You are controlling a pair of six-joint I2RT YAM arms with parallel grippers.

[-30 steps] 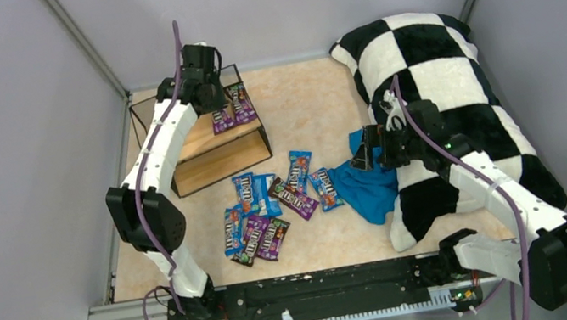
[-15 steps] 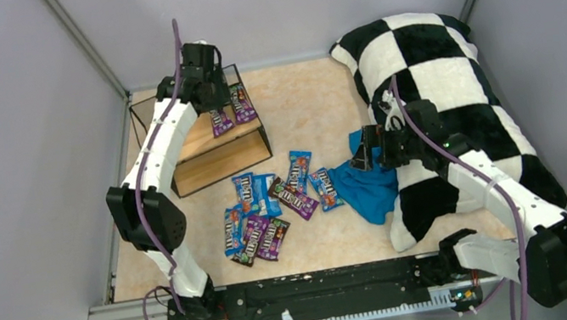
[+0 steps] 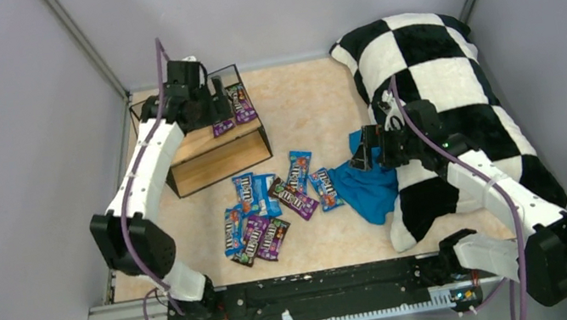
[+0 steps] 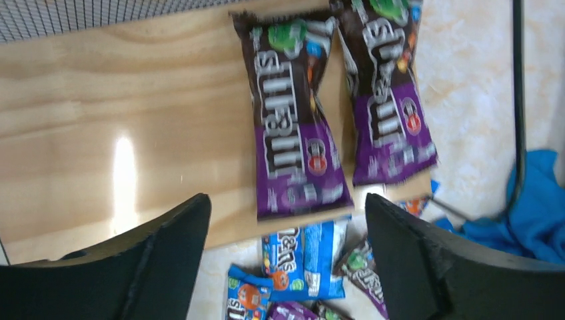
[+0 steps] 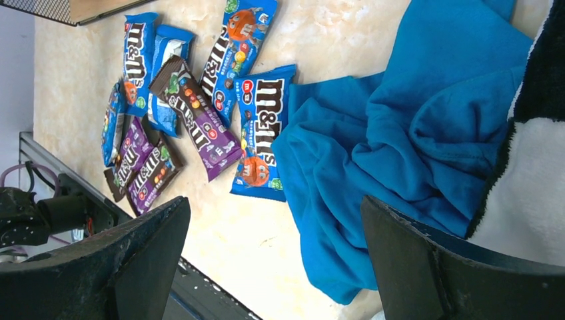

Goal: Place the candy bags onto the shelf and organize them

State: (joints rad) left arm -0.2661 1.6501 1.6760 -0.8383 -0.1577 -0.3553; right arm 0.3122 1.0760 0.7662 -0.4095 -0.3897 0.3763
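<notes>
The shelf [image 3: 214, 147] stands at the back left, its top board [image 4: 100, 133] light wood. Two purple candy bags [image 4: 293, 133] [image 4: 390, 100] lie side by side at the board's right end, their lower ends just inside its front edge. My left gripper [image 4: 286, 198] hovers open just above them and holds nothing; in the top view the left gripper [image 3: 213, 107] sits over the shelf top. Several blue and purple candy bags [image 3: 270, 205] lie loose on the floor in front of the shelf. My right gripper [image 3: 366, 149] stands open and empty above the cloth's far end.
A crumpled blue cloth [image 3: 366, 185] touches the rightmost blue bag [image 5: 263, 133]. A big checkered pillow [image 3: 440, 84] fills the right side under the right arm. The shelf's black wire frame [image 4: 516, 100] rises beside the right purple bag.
My left gripper has opened wide and shifted a little, leaving the purple bag lying on the top board. The right arm has not moved.
</notes>
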